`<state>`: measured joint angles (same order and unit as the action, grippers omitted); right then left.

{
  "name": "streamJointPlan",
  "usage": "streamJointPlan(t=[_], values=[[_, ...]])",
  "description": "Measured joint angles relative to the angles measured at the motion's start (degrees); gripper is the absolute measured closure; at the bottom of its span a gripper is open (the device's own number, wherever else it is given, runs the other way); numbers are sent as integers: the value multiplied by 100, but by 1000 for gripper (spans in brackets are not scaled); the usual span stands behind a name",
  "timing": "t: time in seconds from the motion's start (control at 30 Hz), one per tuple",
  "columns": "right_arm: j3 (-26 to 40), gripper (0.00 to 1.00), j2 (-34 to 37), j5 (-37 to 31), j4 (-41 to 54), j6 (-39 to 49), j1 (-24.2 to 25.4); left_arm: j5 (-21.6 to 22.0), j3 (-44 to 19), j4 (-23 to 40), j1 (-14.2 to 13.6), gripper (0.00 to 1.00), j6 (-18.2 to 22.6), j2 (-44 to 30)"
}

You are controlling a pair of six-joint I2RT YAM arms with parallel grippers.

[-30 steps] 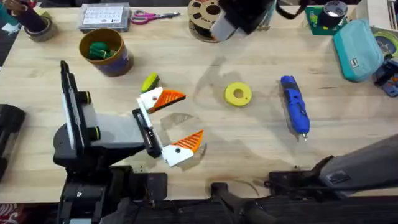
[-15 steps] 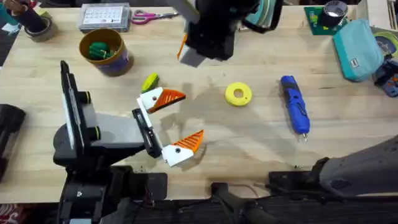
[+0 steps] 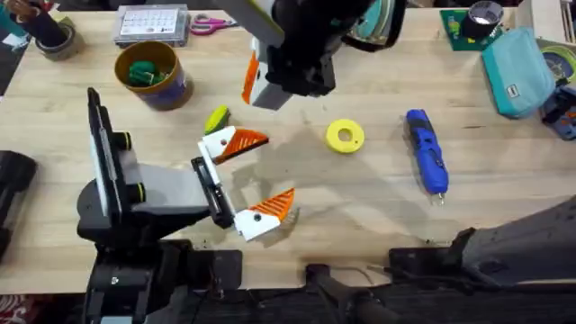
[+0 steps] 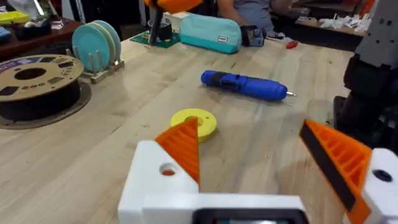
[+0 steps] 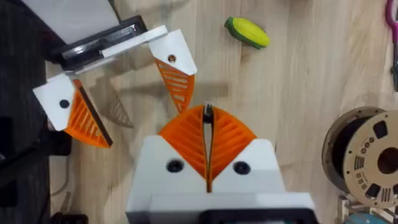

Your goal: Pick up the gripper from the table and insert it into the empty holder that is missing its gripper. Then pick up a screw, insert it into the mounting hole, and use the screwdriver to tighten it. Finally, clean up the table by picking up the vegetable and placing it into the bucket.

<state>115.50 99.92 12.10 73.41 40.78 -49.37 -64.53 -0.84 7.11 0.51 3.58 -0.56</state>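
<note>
Noting right gripper (image 5: 207,115) hanging above the table (image 3: 378,207) at upper centre of the overhead view, orange pads pressed together, a thin dark sliver at their tips too small to identify. Locating the vegetable (image 3: 217,118) down-left of it, lying flat, long axis diagonal, near the bucket (image 3: 153,74). Recording left gripper (image 3: 277,167) resting spread wide and empty, its upper finger just beside the vegetable, so sitting nearer. Logging the screwdriver (image 3: 427,151) lying well apart at right. Finding no legible writing.
</note>
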Motion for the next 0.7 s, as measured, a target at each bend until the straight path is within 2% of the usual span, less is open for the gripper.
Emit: streamJointPlan(t=[0.7], values=[[0,995,47,13,-112,19,-297,0,0,0,0,15,1,0]])
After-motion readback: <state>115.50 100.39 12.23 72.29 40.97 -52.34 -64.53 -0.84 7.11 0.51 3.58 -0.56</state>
